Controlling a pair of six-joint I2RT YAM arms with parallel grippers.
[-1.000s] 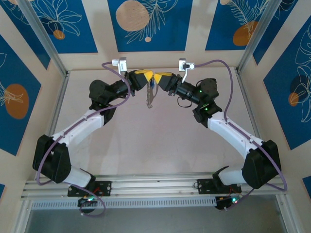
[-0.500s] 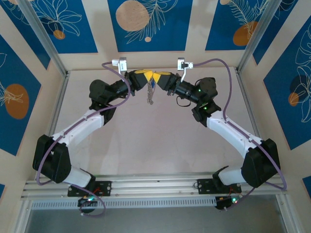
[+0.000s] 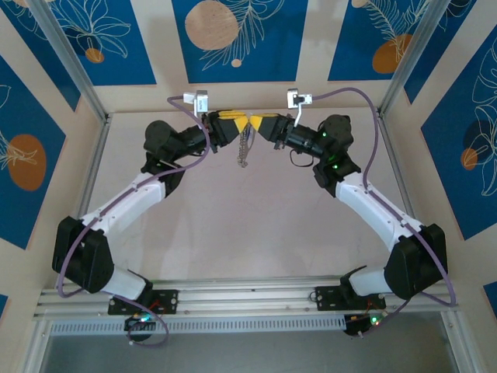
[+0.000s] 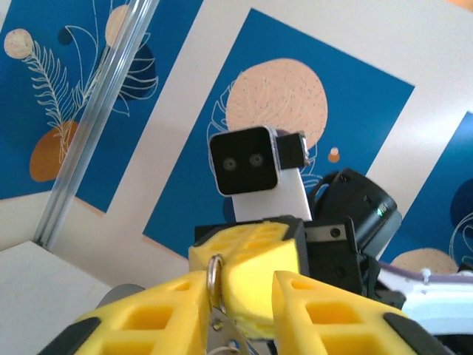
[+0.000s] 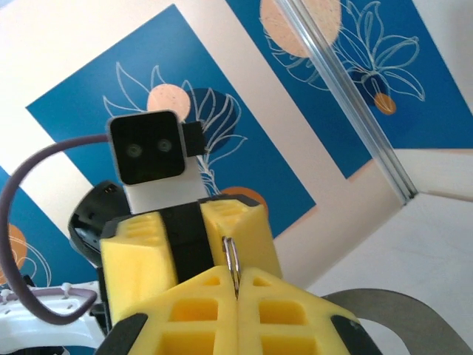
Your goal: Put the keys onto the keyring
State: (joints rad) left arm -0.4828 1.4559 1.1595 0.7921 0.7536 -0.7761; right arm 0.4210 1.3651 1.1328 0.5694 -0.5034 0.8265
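High over the back of the table my two grippers meet tip to tip. The right gripper [image 5: 236, 285] [image 3: 257, 123] is shut on the silvery metal ring [image 5: 231, 260] of the keyring, whose ring sticks up from between the yellow pads. From there the keyring [image 3: 244, 148] hangs down as a pale, chain-like bundle. My left gripper [image 4: 240, 287] [image 3: 237, 122] stands open around the right gripper's tip, and the ring [image 4: 214, 275] rests against its left finger [image 4: 148, 318]. A grey flat piece [image 4: 220, 334] hangs just under the ring. The keys cannot be told apart in the hanging bundle.
Both arms reach up and inward from their bases [image 3: 144, 301] at the near edge. The pale table [image 3: 241, 225] lies far below the grippers. Blue patterned wall panels [image 3: 233, 39] and metal corner posts [image 3: 74, 66] close the back and sides.
The left gripper, shut a second ago, has opened off the ring. The right gripper has closed fully on it. Both wrists shifted slightly toward the back wall and the hanging keyring swung.
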